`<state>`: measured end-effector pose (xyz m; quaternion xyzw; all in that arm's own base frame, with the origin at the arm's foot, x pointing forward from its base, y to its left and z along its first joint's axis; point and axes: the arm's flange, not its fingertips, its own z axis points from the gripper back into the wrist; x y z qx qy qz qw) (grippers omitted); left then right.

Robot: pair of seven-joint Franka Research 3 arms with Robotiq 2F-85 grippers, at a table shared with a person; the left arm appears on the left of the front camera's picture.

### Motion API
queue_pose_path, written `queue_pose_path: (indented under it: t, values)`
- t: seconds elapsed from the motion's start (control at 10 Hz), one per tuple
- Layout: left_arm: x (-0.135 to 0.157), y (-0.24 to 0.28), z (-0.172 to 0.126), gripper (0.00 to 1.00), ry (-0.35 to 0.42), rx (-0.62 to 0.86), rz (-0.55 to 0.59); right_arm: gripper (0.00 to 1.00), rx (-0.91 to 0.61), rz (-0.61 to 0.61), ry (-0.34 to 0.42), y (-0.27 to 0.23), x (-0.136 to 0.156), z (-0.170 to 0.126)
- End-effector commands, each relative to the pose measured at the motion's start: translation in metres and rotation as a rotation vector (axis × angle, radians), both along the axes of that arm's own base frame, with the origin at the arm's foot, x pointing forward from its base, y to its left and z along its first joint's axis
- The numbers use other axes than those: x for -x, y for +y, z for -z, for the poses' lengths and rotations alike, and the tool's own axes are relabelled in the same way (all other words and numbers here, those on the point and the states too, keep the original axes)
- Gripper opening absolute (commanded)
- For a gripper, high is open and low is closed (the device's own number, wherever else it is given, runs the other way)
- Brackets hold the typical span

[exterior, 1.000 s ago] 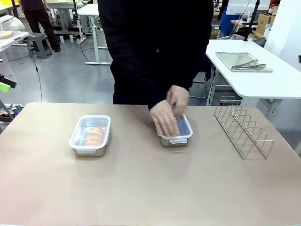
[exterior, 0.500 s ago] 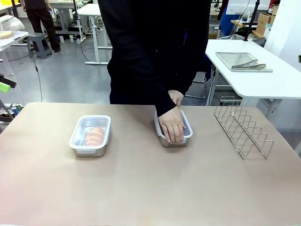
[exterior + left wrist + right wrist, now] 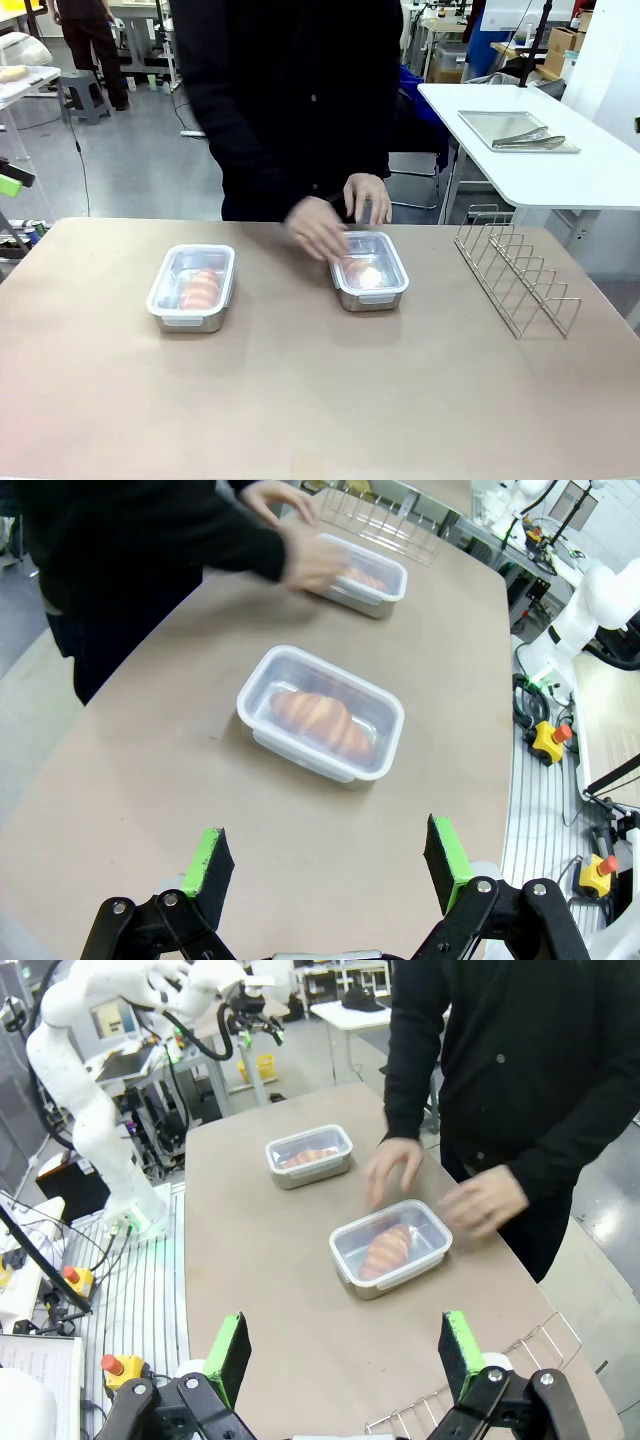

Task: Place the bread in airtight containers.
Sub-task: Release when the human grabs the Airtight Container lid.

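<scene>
Two airtight containers stand on the table, each a steel tin with a clear lid on top. The left container (image 3: 192,287) (image 3: 320,711) (image 3: 310,1155) holds a golden croissant (image 3: 200,289) (image 3: 321,719). In the right container (image 3: 369,271) (image 3: 362,574) (image 3: 391,1247) lies the other piece of bread (image 3: 362,272) (image 3: 387,1250). The person's hands (image 3: 318,226) hover just behind and above the right container, apart from it. My left gripper (image 3: 328,858) is open, well short of the left container. My right gripper (image 3: 345,1352) is open too, back from the right container.
A wire rack (image 3: 516,269) stands at the table's right side, its edge also in the right wrist view (image 3: 480,1385). A white side table (image 3: 560,170) behind carries a flat metal tray (image 3: 515,131) with tongs. The person in black stands at the far edge.
The person's hands, which were pressing on the right container's lid, have lifted off and drawn back toward the body. Both containers stay where they were.
</scene>
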<state>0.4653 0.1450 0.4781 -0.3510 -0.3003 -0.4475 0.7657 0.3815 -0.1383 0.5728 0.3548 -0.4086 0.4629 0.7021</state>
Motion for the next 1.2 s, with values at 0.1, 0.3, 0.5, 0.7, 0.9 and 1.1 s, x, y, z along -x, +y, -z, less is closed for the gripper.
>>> queue_pose_path:
  t: [0.1,0.3,0.5,0.7,0.9,1.1]
  values:
    - [0.0016,-0.0018,-0.0015,1.0,-0.005,-0.01,0.007,1.0,0.0,-0.004,0.006,0.0006,0.0005,-0.0014]
    - [0.0016,-0.0018,-0.0015,1.0,-0.005,-0.01,0.007,1.0,0.0,-0.004,0.006,0.0006,0.0005,-0.0014]
    - [0.0016,-0.0018,-0.0015,1.0,-0.005,-0.01,0.007,1.0,0.0,-0.004,0.006,0.0006,0.0005,-0.0014]
    - [0.0016,-0.0018,-0.0015,1.0,-0.005,-0.01,0.007,1.0,0.0,-0.004,0.006,0.0006,0.0005,-0.0014]
    - [0.0016,-0.0018,-0.0015,1.0,-0.005,-0.01,0.007,1.0,0.0,-0.004,0.006,0.0006,0.0005,-0.0014]
    - [0.0016,-0.0018,-0.0015,1.0,-0.005,-0.01,0.007,1.0,0.0,-0.004,0.006,0.0006,0.0005,-0.0014]
